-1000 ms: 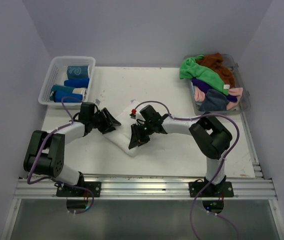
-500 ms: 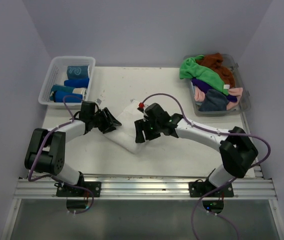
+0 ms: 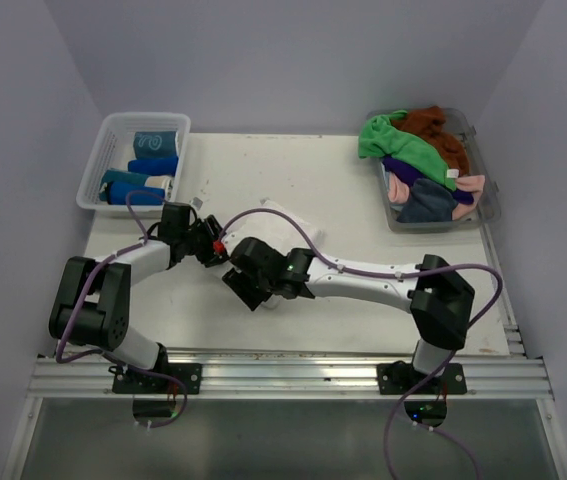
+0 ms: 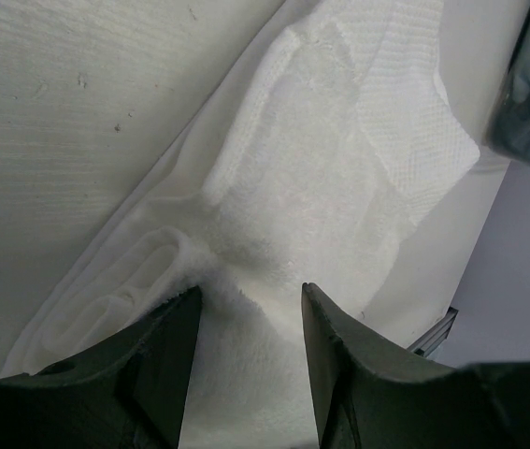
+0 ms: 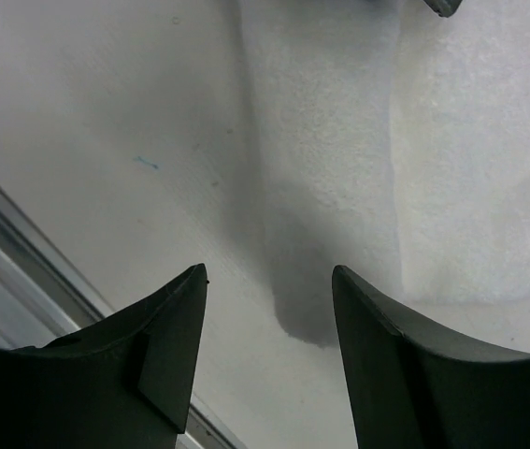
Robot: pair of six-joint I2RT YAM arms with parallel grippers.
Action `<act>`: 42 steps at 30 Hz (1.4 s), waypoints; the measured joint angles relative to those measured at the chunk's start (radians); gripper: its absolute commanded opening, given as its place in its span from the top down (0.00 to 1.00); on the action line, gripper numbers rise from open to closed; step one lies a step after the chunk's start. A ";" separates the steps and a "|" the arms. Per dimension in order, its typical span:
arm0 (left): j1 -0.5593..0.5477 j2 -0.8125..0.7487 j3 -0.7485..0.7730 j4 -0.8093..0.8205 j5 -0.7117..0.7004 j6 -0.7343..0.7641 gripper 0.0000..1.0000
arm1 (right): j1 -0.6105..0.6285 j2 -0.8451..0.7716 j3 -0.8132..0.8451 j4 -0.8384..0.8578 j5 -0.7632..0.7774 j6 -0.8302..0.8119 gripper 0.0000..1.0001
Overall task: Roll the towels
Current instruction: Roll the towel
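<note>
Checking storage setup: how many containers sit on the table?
2: a white slotted basket at far left holding rolled towels; a clear tub at far right heaped with loose towels.

Both arms reach inward, low; left hand (image 4: 250, 297) half parted; right hand (image 5: 269, 273) spread apart.

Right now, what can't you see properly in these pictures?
White towel, top view: mostly covered by the right arm.
Left claw, left wrist view: pinching the towel or just around it? The picture's bottom edge cuts that off.
Tub, top view: lower towels buried under the green towel and the brown towel.
</note>
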 measured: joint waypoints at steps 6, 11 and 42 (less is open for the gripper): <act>0.000 -0.001 0.000 -0.001 0.000 0.000 0.48 | -0.012 0.076 0.001 -0.003 0.089 -0.044 0.36; 0.000 -0.001 0.000 -0.002 -0.001 0.000 0.48 | -0.010 0.098 -0.010 0.018 0.110 -0.062 0.30; 0.152 -0.223 0.098 -0.237 0.030 0.053 0.11 | -0.286 0.061 -0.249 0.390 -0.404 0.093 1.00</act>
